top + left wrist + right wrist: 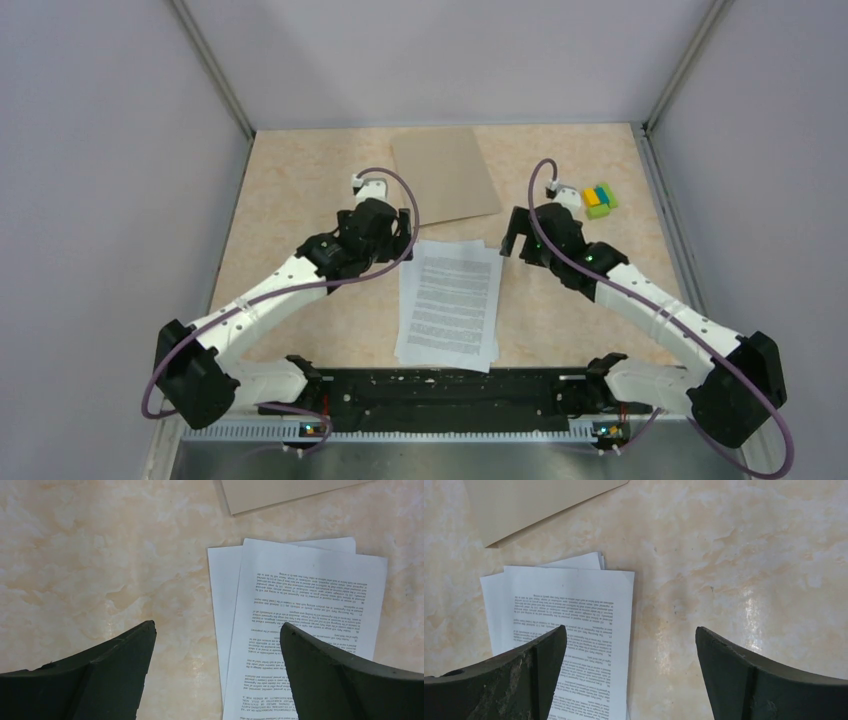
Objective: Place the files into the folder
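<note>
The files (pixel 450 305), a thin fanned stack of white printed sheets, lie flat on the table in front of the arms. The folder (pixel 446 175), tan and closed, lies flat just beyond them. My left gripper (pixel 405 235) is open and empty above the files' far left corner. My right gripper (pixel 512 235) is open and empty above their far right corner. In the left wrist view my gripper (pixel 217 626) straddles the left edge of the files (pixel 300 605), with the folder (pixel 280 492) at the top. In the right wrist view my gripper (pixel 630 629) straddles the right edge of the files (pixel 569 600), below the folder (pixel 524 505).
A small yellow, blue and green block cluster (pixel 600 199) sits at the far right, beside the right arm's wrist. Grey walls close the table on the left, right and back. A black rail runs along the near edge between the arm bases.
</note>
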{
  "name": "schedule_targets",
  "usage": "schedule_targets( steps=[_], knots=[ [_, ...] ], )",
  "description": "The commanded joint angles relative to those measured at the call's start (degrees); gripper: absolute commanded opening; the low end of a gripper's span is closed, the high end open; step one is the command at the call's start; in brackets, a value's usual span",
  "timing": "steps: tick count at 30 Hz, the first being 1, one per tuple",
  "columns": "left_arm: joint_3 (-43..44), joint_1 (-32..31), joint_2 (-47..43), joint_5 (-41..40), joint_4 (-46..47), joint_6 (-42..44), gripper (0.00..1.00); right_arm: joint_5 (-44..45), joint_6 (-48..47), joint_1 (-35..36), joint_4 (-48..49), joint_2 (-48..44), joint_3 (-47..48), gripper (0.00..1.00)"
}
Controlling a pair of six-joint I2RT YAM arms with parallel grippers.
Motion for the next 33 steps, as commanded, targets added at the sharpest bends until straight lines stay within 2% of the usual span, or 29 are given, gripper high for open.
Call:
schedule_targets(
  steps=[1,6,12,18,33],
  knots=[
    [2.63,0.06,-0.38,-2.35,2.31,-0.28,0.99,3.88,-0.88,-0.55,-1.34,-2.01,3.99,0.99],
    [2.51,1.07,0.76,-2.7,2.85,-1.57,0.99,2.77,-1.68,-0.56,-1.39,-1.44,3.58,0.99],
    [-0.85,3.76,2.38,5.21,6.17,-1.77,0.99,0.43,-1.16,-0.55,-0.36,-1.57,1.55,0.99],
    [-2.77,4.07,3.73,9.25,8.21,-1.83,0.99,-5.17,1.45,0.1,2.45,-0.95,-3.7,0.99],
    [-2.96,10.65,3.81,13.81,7.02,-2.78,0.99,-5.81,14.0,13.37,7.28,6.54,-11.94,0.99]
  ],
)
